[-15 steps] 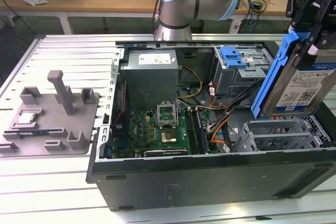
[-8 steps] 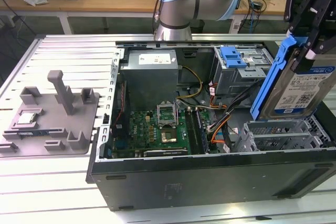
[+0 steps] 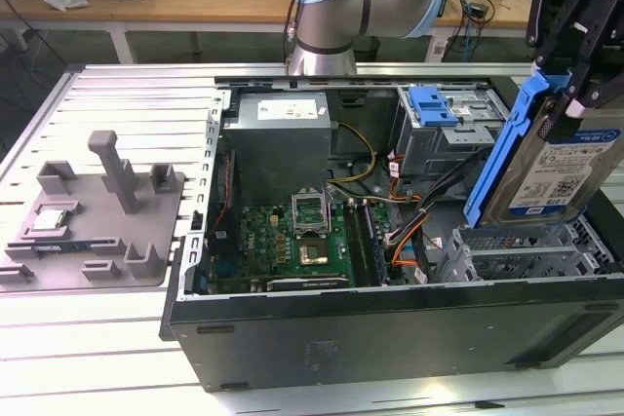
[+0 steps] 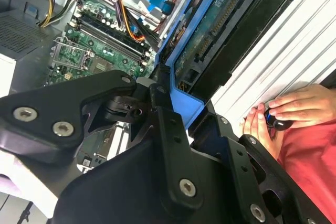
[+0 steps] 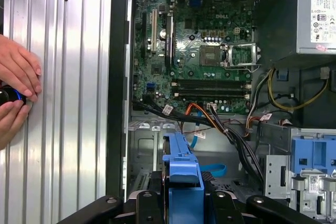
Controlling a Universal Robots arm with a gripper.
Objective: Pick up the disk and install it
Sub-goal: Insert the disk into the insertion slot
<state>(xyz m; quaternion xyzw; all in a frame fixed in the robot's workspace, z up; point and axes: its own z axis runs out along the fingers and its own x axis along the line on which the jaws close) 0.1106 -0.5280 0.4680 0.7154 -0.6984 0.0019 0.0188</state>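
Counter [image 3: 88, 338] holds the open computer case [image 3: 390, 328]; end effector [image 3: 577, 93] pinches the tilted disk [image 3: 556, 168], which we fear cables [image 3: 414, 226] could snag.

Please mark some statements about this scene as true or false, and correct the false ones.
1. The gripper holds the disk in the air over the open computer case. True.
2. The disk lies flat. False: it is steeply tilted.
3. The case's side cover is on. False: it is off, and the motherboard shows.
4. A person's hands lie on the ribbed metal table beside the case. True.
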